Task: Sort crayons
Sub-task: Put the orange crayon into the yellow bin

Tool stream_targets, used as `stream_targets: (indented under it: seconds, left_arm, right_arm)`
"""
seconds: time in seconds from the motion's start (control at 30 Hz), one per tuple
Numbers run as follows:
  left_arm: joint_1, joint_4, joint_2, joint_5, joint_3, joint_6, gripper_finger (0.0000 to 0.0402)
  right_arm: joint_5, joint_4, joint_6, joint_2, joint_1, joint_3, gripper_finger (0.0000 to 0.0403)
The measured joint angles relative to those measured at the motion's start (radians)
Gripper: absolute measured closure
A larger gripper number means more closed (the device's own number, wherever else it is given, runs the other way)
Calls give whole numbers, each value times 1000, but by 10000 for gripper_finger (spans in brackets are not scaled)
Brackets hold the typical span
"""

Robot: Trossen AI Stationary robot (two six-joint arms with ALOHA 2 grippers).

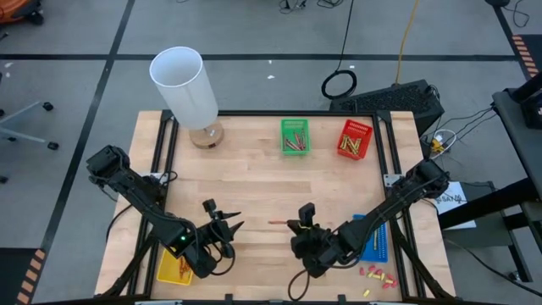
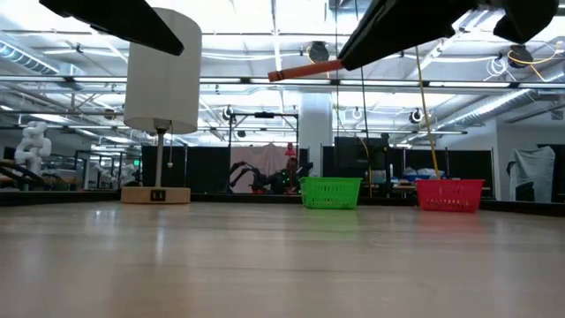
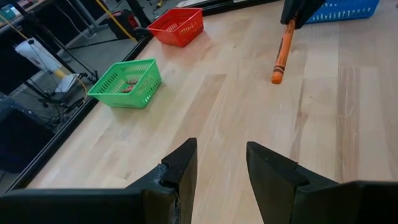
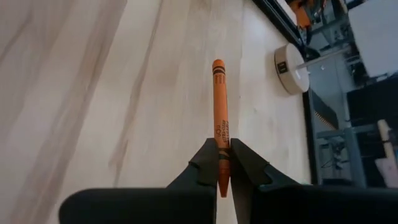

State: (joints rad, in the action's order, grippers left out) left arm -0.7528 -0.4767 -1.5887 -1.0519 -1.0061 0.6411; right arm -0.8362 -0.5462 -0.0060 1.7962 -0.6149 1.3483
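Observation:
An orange crayon (image 4: 219,118) hangs above the middle of the wooden table (image 1: 254,178), with my right gripper (image 4: 219,163) shut on it; it also shows in the high view as the orange crayon (image 1: 279,223) and in the low view as the orange crayon (image 2: 305,71). My left gripper (image 3: 221,165) stands open a little to the crayon's left, nothing between its fingers, also seen as my left gripper (image 1: 224,223). Other crayons lie in the green basket (image 1: 295,136), the red basket (image 1: 355,140) and the yellow basket (image 1: 174,269). My right gripper pinches the orange crayon between its two fingertips near one end (image 4: 219,149), and that end's tip pokes back past the fingers. The fingers come from the table's right, slanting down. The crayon runs on along them toward the table's left, lifted clear, almost level.
A white-shaded lamp (image 1: 188,89) stands at the far left. A blue basket (image 1: 377,240) lies under my right arm at the near right, with small red and yellow bits (image 1: 377,275) beside it. Bare wood lies between the grippers and the far baskets.

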Motion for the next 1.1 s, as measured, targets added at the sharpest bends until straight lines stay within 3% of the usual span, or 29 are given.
stream_targets:
  seconds: [0.1,0.3,0.63,1.1]
  left_arm:
    - [0,0,0,0,0,0,262]
    - [0,7,0,0,0,5,262]
    - [0,23,0,27,0,6,262]
    - [0,27,0,30,0,7,262]
  right_arm:
    - [25,-5,76,0,1,0,401]
    - [207,-3,213,0,28,0,401]
    - [361,51,355,0,57,0,401]
    - [365,94,429,1,59,0,401]
